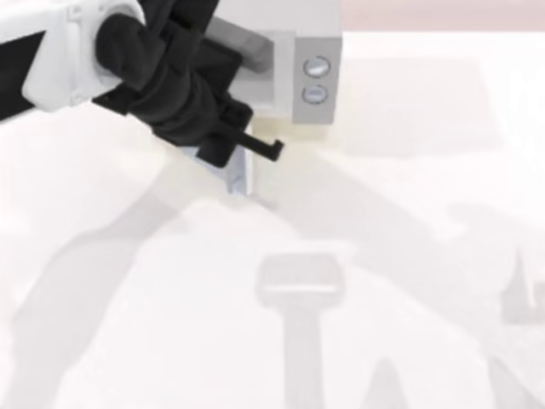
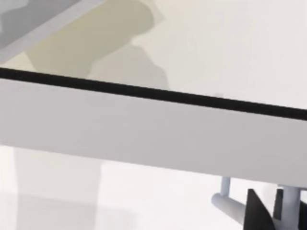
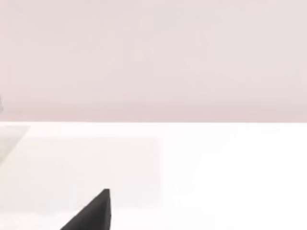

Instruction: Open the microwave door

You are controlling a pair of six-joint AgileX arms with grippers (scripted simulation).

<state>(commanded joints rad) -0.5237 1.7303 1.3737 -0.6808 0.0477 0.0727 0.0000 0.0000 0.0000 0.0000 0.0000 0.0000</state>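
Observation:
The microwave stands at the back of the table, a little left of centre, with its cavity showing. The microwave door is swung outward toward the front, seen nearly edge-on from above. In the left wrist view the door fills the picture as a wide grey band with a black edge. The door's grey bar handle sits below that band. My left gripper is shut on that handle, at the door's free end. My right gripper is parked out of the top view, showing only as a dark tip.
Two round knobs sit on the microwave's right front panel. The white table stretches to the front and right, crossed by arm shadows. A pale pink wall rises behind the table.

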